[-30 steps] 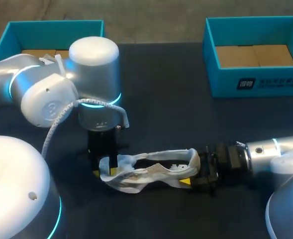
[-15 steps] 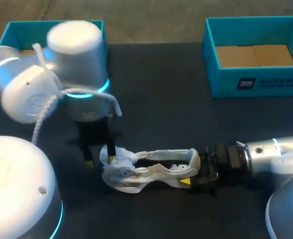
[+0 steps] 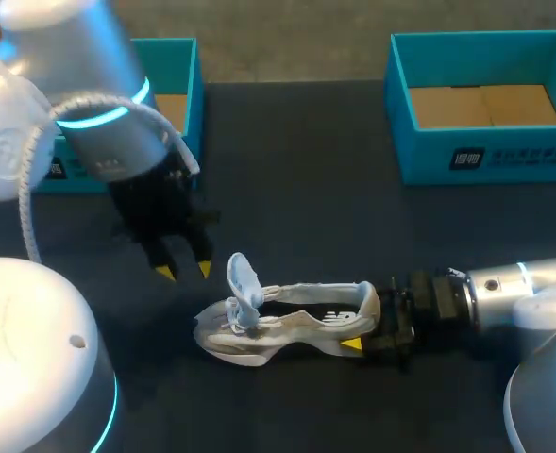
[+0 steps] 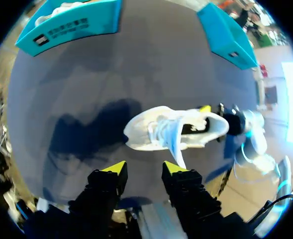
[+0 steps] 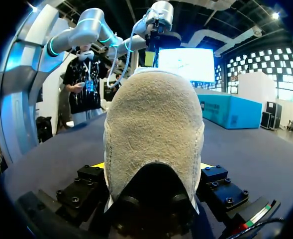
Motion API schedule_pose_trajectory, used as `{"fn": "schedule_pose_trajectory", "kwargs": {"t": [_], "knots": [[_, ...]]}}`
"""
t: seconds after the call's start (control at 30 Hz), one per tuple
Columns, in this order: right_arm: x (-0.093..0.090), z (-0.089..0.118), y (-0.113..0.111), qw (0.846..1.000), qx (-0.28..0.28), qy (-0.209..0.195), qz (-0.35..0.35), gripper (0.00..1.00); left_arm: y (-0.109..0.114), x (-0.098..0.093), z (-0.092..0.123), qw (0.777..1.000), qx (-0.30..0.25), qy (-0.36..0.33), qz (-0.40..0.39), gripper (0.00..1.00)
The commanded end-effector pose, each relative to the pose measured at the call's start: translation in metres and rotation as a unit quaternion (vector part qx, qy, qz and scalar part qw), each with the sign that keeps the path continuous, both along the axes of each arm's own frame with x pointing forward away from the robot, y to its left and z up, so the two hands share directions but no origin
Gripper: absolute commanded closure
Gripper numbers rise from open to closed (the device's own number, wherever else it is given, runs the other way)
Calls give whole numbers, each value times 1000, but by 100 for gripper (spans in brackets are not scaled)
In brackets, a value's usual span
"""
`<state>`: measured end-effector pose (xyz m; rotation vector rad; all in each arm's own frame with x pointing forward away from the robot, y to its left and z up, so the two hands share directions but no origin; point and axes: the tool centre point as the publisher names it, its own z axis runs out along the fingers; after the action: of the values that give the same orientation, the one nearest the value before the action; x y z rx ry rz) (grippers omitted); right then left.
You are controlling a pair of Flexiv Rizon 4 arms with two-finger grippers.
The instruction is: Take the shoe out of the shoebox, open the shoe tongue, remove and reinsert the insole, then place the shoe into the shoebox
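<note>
A white shoe [image 3: 287,326] stands on its sole on the dark table, toe toward my left arm. Its tongue [image 3: 243,280] sticks up, pulled out of the opening. My right gripper [image 3: 370,328] is shut on the heel; in the right wrist view the heel [image 5: 153,129] fills the space between the fingers [image 5: 89,180]. My left gripper [image 3: 184,272] hangs open and empty, above and left of the toe. In the left wrist view the shoe [image 4: 151,134] lies ahead of the left gripper [image 4: 144,172], well apart from it.
An open teal shoebox [image 3: 485,156] stands at the back right and shows a cardboard bottom. A second teal box [image 3: 185,66] stands at the back left, partly hidden by my left arm. Dark tabletop [image 3: 306,189] lies between them.
My left gripper let go of the tongue and drew up and back to the left, away from the toe. The tongue now stands up. The right gripper stayed on the heel.
</note>
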<state>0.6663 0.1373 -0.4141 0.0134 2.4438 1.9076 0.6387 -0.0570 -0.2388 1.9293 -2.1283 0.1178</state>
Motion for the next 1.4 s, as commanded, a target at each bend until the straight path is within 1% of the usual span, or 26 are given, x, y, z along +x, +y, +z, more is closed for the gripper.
{"fn": "schedule_pose_trajectory", "kwargs": {"t": [0.03,0.17,0.27,0.37,0.4,0.43,0.5,0.9,0.93,0.97,1.0,1.03,1.1,1.17,1.2,1.23,1.27,1.3,1.33,1.37,1.4], "knots": [[0,1,0,1000,-2,0,0,100,2,0,17,999,-17,2,-44,100],[0,1,0,1000,-2,0,0,100,-8,-4,27,993,-15,-7,-115,100],[0,1,0,1000,-2,0,0,100,-16,-6,32,984,-4,-10,-180,100],[0,1,0,1000,-2,0,0,100,-24,-8,37,968,9,-2,-252,100],[0,1,0,1000,-2,0,0,100,-27,-10,39,959,16,6,-284,100],[0,1,0,1000,-2,0,0,100,-29,-12,40,953,13,8,-302,100],[0,1,0,1000,-2,0,0,100,-35,-14,44,943,2,35,-330,100],[0,1,0,1000,-2,0,0,100,-35,-14,44,943,2,35,-330,100],[0,1,0,1000,-2,0,0,100,-38,-10,41,939,14,30,-343,100],[0,1,0,1000,-2,0,0,100,-42,-6,43,935,2,21,-353,100],[0,1,0,1000,-2,0,0,100,-47,-3,45,925,-6,10,-379,100],[0,1,0,1000,-2,0,0,100,-53,-2,46,910,-13,3,-414,100],[0,1,0,1000,-2,0,0,100,-67,-1,47,880,-1,-32,-474,100],[0,1,0,1000,-2,0,0,100,-81,-1,46,858,7,-62,-510,100],[0,1,0,1000,-2,0,0,100,-87,-2,46,837,5,-63,-544,100],[0,1,0,1000,-2,0,0,100,-92,-3,44,829,7,-71,-555,100],[0,1,0,1000,-2,0,0,100,-99,-3,42,815,16,-74,-575,100],[0,1,0,1000,-2,0,0,100,-103,-4,39,793,13,-75,-605,100],[0,1,0,1000,-2,0,0,100,-107,-4,37,782,10,-78,-618,100],[0,1,0,1000,-2,0,0,100,-112,-5,33,763,16,-75,-642,100],[0,1,0,1000,-2,0,0,100,-115,-6,29,751,16,-79,-655,100]]}}
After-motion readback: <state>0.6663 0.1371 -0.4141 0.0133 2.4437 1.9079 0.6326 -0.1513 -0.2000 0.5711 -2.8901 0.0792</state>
